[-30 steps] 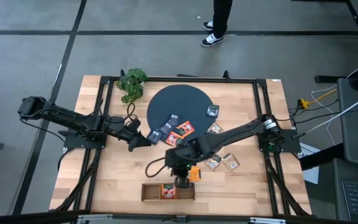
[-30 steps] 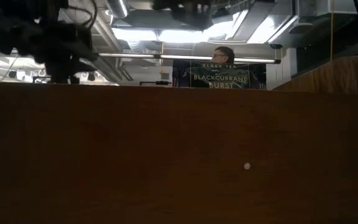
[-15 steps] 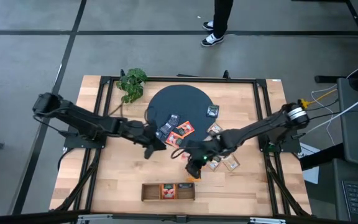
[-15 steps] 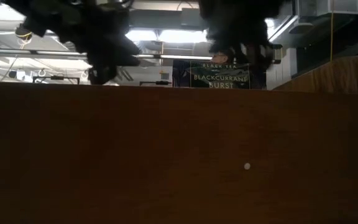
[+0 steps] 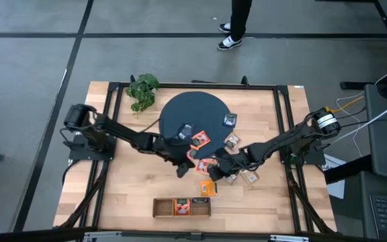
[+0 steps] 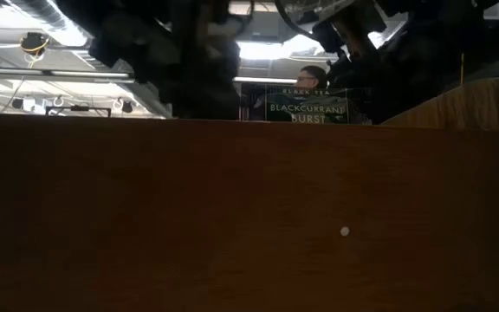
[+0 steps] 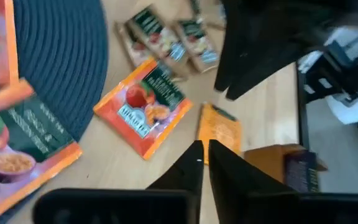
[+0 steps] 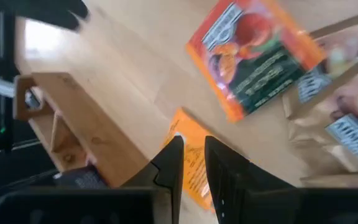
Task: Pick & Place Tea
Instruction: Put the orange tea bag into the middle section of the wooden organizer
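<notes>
Looking straight down, a wooden table [image 5: 113,188] holds a long wooden tray [image 5: 182,207] at its near edge. The tray's middle compartment holds a red-orange sachet, the compartment on the picture's right holds a darker one, and the third compartment is empty.

Behind the tray lies a dark round mat [image 5: 195,114] with a leafy green plant [image 5: 142,90] beside it. Tea sachets [image 5: 199,140] are scattered on the mat's near part and on the bare wood just beyond it: blue ones on the mat, red-orange ones at its rim, beige ones [image 5: 250,177] farther right. One orange sachet [image 5: 207,187] lies alone between the pile and the tray.

The left gripper [image 5: 182,168] reaches in over the wood by the mat's edge; in its wrist view its fingers [image 7: 191,163] stand nearly together, with nothing between them. The right gripper [image 5: 218,170] hangs just beside the red-orange sachets, its fingers [image 8: 169,163] a narrow gap apart and empty.

The low view is almost wholly blocked by a brown wooden wall [image 6: 249,217]; above it dark arm shapes, a green sachet label [image 6: 307,107], a man's head and the lit ceiling show. A person's legs [image 5: 236,23] are cut off at the top edge of the high view.
</notes>
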